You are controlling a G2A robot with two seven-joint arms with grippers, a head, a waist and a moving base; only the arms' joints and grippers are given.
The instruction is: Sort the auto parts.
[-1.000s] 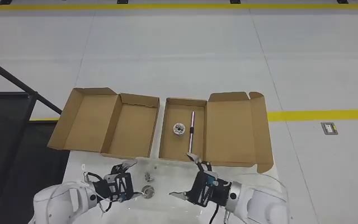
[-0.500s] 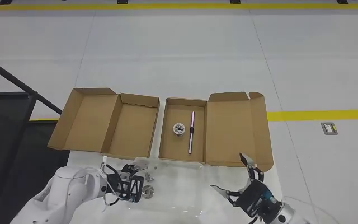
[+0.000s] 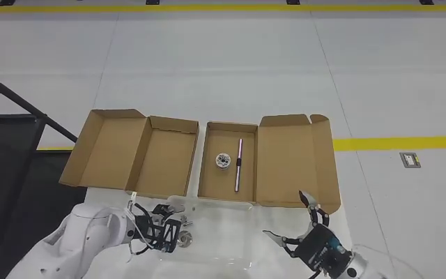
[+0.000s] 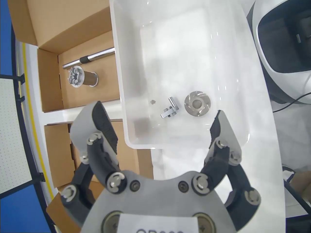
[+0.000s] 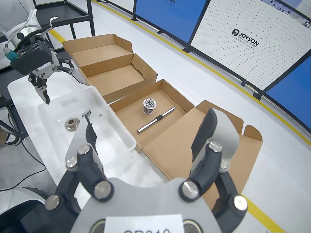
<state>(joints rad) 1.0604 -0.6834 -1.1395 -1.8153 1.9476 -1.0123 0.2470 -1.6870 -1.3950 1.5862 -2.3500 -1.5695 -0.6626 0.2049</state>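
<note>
White worktop point(image 3: 111, 197) seen from above carries an open carton point(image 3: 212, 183) holding a rod point(image 3: 239, 164) and a splined hub point(image 3: 222, 160); the clear tray point(image 3: 216, 202) beside it barely shows. From the left wrist, the left tool point(image 4: 158, 110), spread wide and empty, hangs over the tray's flanged disc point(image 4: 197, 103) and small bracket point(image 4: 170, 111) (a speck point(image 4: 153, 102) beside them is unidentifiable). From the right wrist, the right tool point(image 5: 149, 118) gapes wide, one finger hiding part of the tray.

Top view: from above the arms, steeply down on bin point(image 3: 216, 227), left box point(image 3: 164, 164) and right box point(image 3: 223, 185), floor beyond. Left wrist: close over bin, facing down, boxes beside it. Right wrist: farther back, slanting across bin and boxes toward the room. Shared by all: bin, both boxes.
</note>
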